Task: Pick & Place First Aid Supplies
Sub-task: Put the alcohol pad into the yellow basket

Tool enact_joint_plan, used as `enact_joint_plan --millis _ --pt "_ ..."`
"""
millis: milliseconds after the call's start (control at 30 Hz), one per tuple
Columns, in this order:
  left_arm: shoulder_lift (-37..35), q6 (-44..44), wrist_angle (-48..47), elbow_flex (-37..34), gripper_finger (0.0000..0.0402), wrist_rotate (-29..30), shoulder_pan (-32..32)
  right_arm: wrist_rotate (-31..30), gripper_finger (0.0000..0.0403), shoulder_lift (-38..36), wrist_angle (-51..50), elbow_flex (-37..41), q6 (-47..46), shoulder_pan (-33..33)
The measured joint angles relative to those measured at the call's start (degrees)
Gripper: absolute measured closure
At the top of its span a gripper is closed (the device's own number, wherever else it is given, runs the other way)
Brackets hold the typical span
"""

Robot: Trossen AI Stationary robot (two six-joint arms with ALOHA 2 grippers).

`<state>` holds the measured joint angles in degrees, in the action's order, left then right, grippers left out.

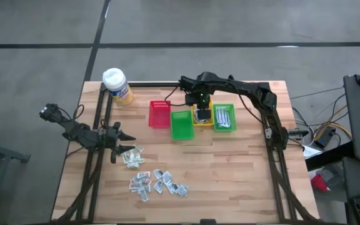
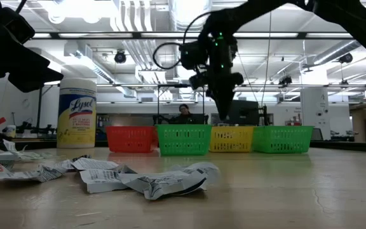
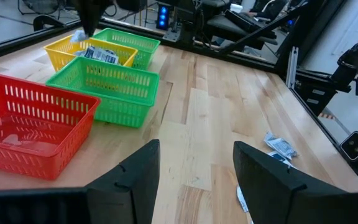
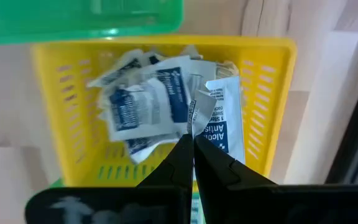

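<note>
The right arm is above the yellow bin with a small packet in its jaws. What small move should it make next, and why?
Probably open the jaws and let go. The right gripper is shut on a small packet directly over the yellow bin, which already holds similar packets; released here, it should fall in. The left gripper waits open near the loose packets on the table.

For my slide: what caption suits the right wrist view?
Right hand, shut on a small packet, above the yellow bin of packets.

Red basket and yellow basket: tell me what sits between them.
A green basket sits between the red basket and the yellow basket, with no other item in that gap. The overhead view shows it, and the table-level view shows the same order.
</note>
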<state>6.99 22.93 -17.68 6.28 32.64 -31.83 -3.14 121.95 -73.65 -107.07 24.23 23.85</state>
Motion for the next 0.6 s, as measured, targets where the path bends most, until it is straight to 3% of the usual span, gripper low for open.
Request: enact_joint_plan --millis 233,600 --pt "0.0 -0.03 0.0 0.0 0.0204 1.55 0.0 0.15 0.0394 -0.37 7.07 6.41 0.0 1.72" --pt "-0.01 -0.01 0.01 0.0 0.0204 1.98 0.0 0.15 0.0394 -0.37 11.97 9.9 -1.57 3.07"
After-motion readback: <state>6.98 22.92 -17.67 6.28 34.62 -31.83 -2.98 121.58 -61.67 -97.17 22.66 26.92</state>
